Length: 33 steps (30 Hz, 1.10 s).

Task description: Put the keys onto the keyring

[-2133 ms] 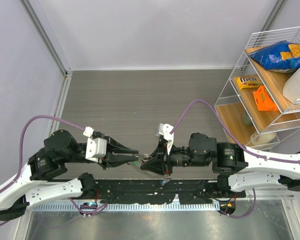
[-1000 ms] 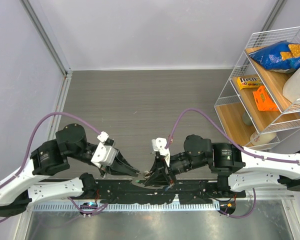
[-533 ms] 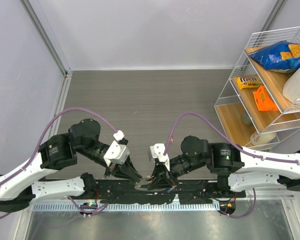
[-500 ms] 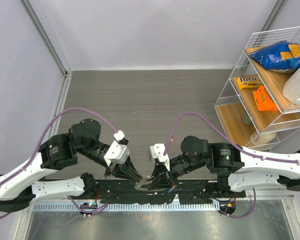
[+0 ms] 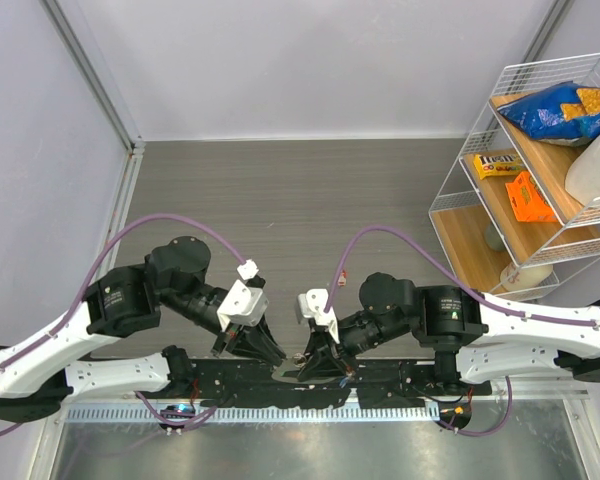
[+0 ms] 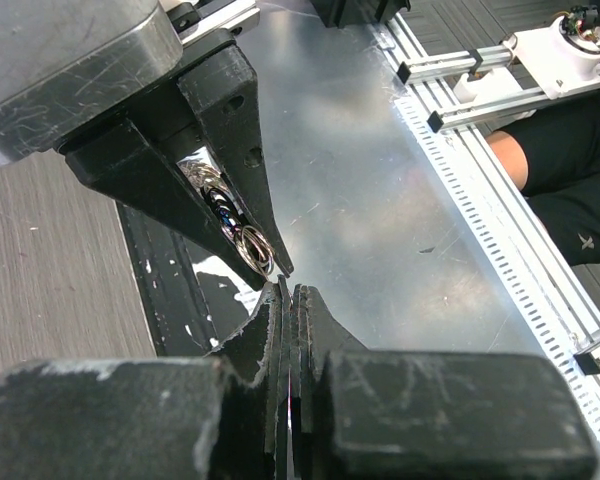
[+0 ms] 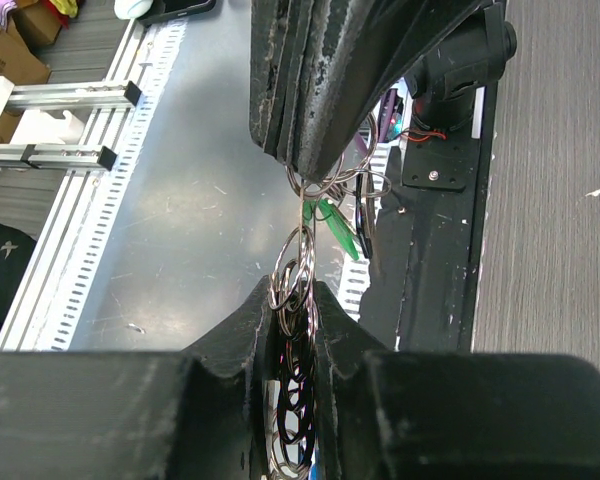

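Grip condition, both arms: clamped shut. Closed the left tool (image 6: 292, 290) flat on one loop of the keyring (image 7: 298, 262), pads pressed together with only wire between them. Pinched the right tool (image 7: 295, 292) on the neighbouring loops of the same cluster, fingers held slightly apart by the stacked wire. Suspended the cluster in the air between the two tips, over the near edge of the counter (image 5: 280, 200) (above the black rail, resting on nothing). Noted one green key (image 7: 337, 228) hanging just beside the left tip, apparently threaded on; could not confirm any red or blue key. Brought the tips together at an angle, probably to anchor the ring on one side and work a coil from the other. Judged slippage of the thin wire the main risk.
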Tool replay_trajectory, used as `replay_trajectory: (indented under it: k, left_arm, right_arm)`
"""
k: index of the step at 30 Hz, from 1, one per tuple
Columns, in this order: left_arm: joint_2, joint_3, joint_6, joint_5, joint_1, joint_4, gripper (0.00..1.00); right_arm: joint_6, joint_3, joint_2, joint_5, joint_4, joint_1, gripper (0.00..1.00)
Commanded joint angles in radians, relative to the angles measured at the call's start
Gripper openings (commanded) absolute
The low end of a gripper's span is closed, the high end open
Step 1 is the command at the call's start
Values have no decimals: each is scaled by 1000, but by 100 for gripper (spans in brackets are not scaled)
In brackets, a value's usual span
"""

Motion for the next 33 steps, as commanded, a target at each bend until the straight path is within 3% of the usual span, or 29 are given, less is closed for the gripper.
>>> replay_trajectory:
  k: [1, 22, 33]
  left_arm:
    - [-11, 56, -17, -2, -5, 109, 5]
    - [-1, 59, -54, -113, -5, 156, 18]
    - [-14, 40, -54, -101, -5, 153, 21]
  right_arm:
    - [-2, -1, -7, 7, -35, 2, 6]
    - [30, -39, -77, 56, 11, 2, 6]
    - [36, -45, -88, 64, 20, 2, 6]
